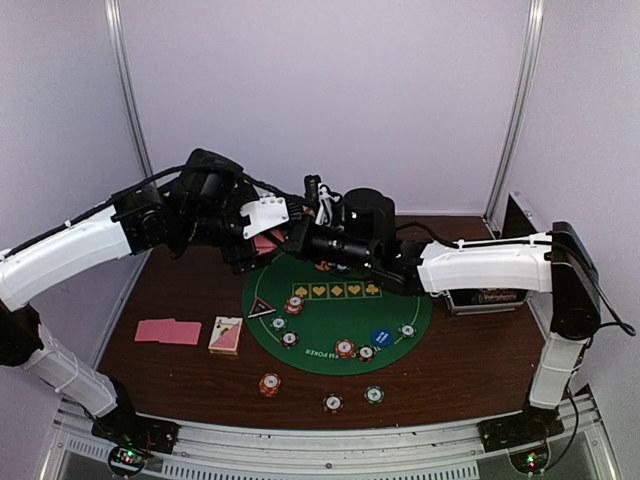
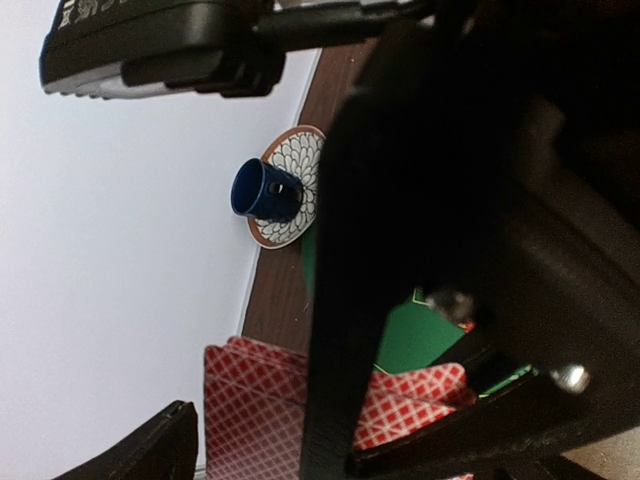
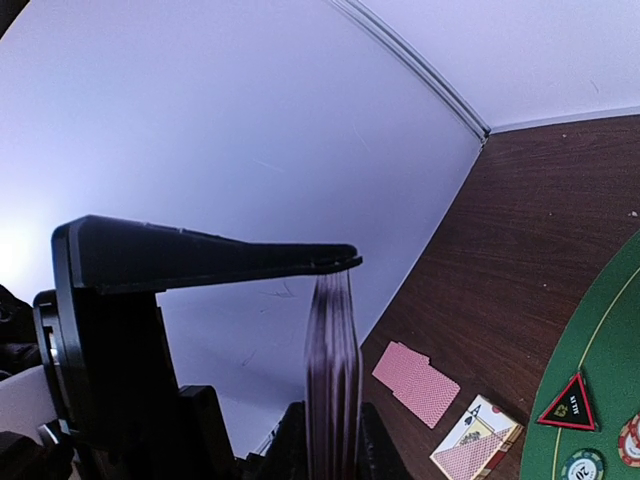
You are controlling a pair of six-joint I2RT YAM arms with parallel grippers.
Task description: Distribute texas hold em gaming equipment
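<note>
Right gripper [image 3: 335, 340] clamped narrow on an edge-on deck of pink-backed playing cards [image 3: 332, 400]; left gripper [image 1: 265, 230] spread fully wide beside that deck, contact not determinable

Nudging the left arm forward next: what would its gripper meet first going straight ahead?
Probably the cards held by the right gripper, just ahead of the open left gripper, though depth is hard to judge.

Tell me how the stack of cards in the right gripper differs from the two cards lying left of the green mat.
The stack is thick, held off the table and clamped in the right gripper; the two cards are thin, lie flat face down on the table, untouched. Both are playing cards.
</note>
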